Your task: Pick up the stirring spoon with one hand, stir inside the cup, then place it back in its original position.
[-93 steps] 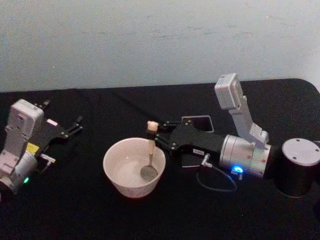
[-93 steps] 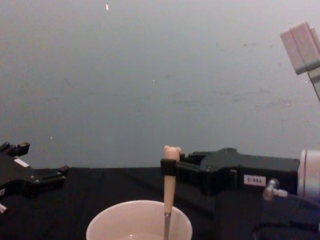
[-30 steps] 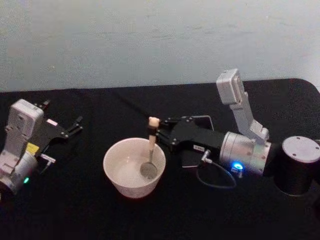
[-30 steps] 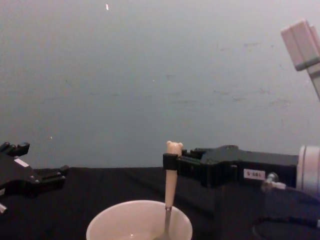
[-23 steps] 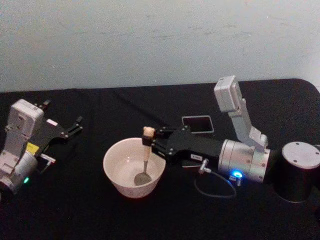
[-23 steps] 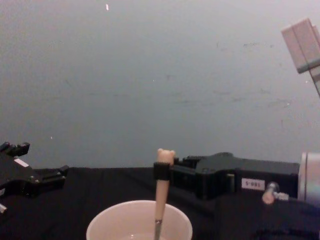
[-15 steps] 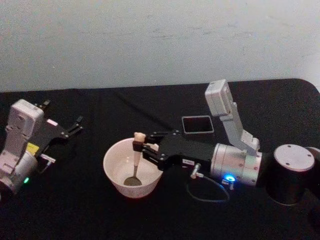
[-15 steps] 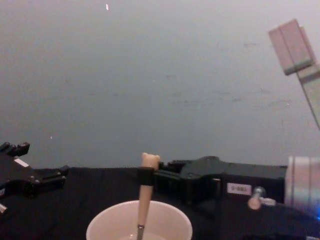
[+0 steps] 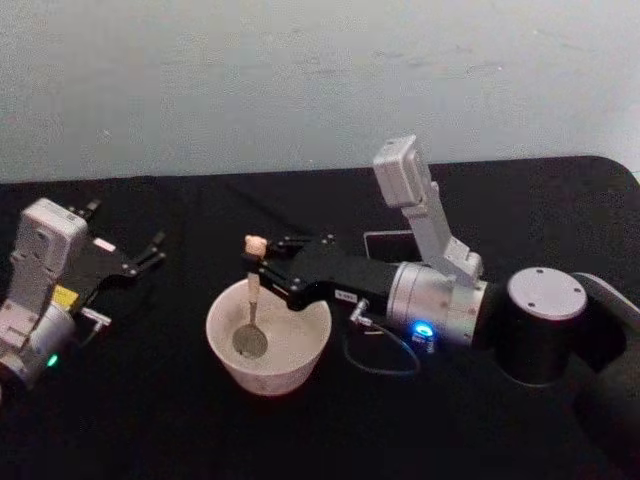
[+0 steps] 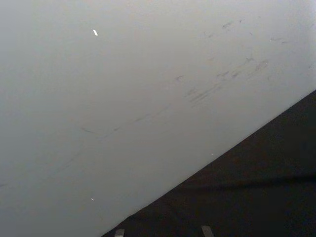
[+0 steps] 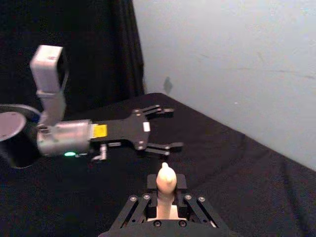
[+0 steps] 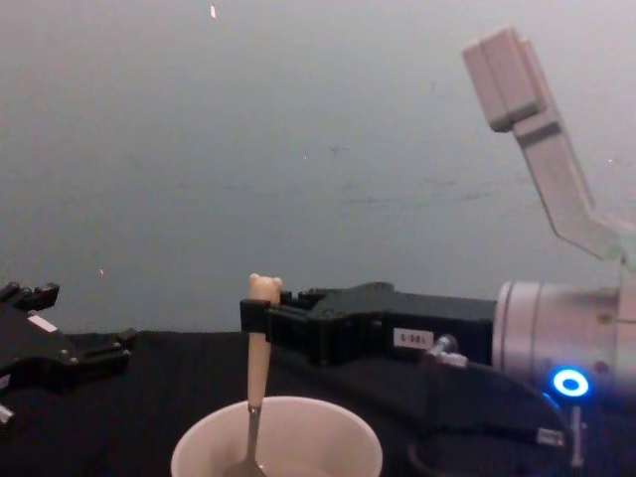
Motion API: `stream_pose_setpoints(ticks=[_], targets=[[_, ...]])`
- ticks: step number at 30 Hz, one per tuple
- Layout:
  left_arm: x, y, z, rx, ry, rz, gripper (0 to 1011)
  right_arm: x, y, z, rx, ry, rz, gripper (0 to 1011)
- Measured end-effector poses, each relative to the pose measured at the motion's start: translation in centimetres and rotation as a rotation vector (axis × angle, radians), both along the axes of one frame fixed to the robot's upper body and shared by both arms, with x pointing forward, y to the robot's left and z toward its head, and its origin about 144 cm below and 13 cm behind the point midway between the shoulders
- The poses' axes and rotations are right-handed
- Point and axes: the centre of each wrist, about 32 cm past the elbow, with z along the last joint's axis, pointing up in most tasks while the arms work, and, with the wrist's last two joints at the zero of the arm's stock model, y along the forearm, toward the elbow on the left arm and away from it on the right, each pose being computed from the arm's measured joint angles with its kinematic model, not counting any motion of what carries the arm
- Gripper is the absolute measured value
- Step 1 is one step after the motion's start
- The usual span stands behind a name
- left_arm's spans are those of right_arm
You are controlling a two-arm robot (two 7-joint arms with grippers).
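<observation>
Swept leftward since a moment ago: spoon (image 9: pixel 252 300) now at the left side of cup (image 9: pixel 262 378), bowl down inside. Right gripper (image 9: pixel 258 262) has its jaws clenched on the handle under the bear head. Judged light, stiff, neck slick; the beige handle is the best hold. Cup sits mid-worktop (image 9: pixel 150 420) on black cloth. Holder (image 9: pixel 378 237) is behind the arm. Left gripper (image 11: pixel 165 128) is parked by the left edge, jaws spread. Pale wall beyond.

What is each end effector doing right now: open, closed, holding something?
Left end effector: open, holding nothing, parked at left.
Right end effector: closed on the stirring spoon, bowl inside the cup.
</observation>
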Motion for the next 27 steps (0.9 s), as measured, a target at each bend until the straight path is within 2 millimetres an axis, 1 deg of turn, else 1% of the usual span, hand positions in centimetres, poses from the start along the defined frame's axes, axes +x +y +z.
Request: stream_pose_setpoints(ticks=[8,15,21,22,27], targets=[[0.0,0.0,0.0,0.000,0.000,0.000,1001,1.1,0.1,0.1,-0.016,-0.010,-0.064,213],[0.0,0.0,0.0,0.000,0.000,0.000,1001,1.6,-0.9,0.3,-0.029,-0.020,-0.108,213],[0.0,0.0,0.0,0.000,0.000,0.000,1001,0.8,-2.4,0.3,-0.046,-0.028,-0.105,213],[0.0,0.0,0.0,0.000,0.000,0.000,1001,0.8,-2.4,0.3,-0.046,-0.028,-0.105,213],[0.0,0.0,0.0,0.000,0.000,0.000,1001,-0.4,-3.6,0.3,-0.052,-0.028,-0.070,213]])
